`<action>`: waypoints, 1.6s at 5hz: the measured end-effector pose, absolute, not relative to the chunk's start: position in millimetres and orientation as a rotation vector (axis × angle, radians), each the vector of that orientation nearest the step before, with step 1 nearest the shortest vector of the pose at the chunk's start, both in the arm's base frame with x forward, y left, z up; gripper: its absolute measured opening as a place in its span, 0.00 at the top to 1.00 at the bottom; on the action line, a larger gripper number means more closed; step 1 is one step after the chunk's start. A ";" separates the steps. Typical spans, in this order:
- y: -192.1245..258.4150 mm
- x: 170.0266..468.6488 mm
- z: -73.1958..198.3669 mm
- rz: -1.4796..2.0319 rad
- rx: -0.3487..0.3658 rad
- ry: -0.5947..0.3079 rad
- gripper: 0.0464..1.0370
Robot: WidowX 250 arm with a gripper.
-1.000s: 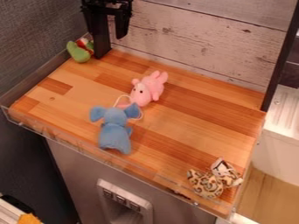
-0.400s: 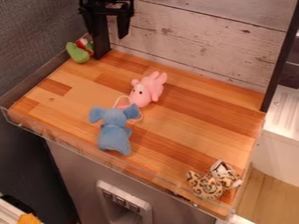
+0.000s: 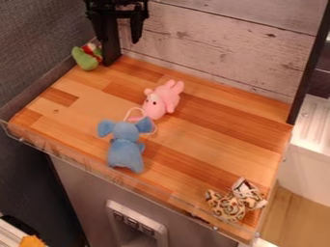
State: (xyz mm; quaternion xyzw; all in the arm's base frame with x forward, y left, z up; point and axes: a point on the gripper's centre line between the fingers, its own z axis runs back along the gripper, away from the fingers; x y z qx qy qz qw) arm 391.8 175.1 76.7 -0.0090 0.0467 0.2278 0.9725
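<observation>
At the top left, the black gripper (image 3: 118, 37) hangs open above the back left corner of the wooden surface, its two fingers apart with nothing between them. Below and left of it lies a green plush toy (image 3: 85, 59) with red and white parts, partly behind the black post. Near the middle, a pink plush toy (image 3: 161, 100) lies on its side. A blue plush toy with big round ears (image 3: 126, 148) lies just in front of the pink one, with a thin white cord by both. A leopard-spotted plush toy (image 3: 226, 206) sits at the front right corner.
A black corner post (image 3: 111, 46) stands behind the green toy, with another post (image 3: 308, 72) at the right. Whitewashed boards (image 3: 213, 41) back the wooden surface (image 3: 219, 140). A low clear rim (image 3: 97, 169) runs along the front edge.
The gripper has shifted very slightly, and its fingers look a touch farther apart. The toys lie as before.
</observation>
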 end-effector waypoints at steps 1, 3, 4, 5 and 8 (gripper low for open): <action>175.3 391.6 76.0 0.401 -0.020 0.095 0.04; 176.9 395.2 75.8 0.248 -0.032 0.111 0.04; 176.8 395.0 75.9 0.224 -0.034 0.113 0.04; 176.8 395.1 77.5 0.250 -0.032 0.109 0.04; 174.1 390.4 77.0 0.389 -0.037 0.110 0.04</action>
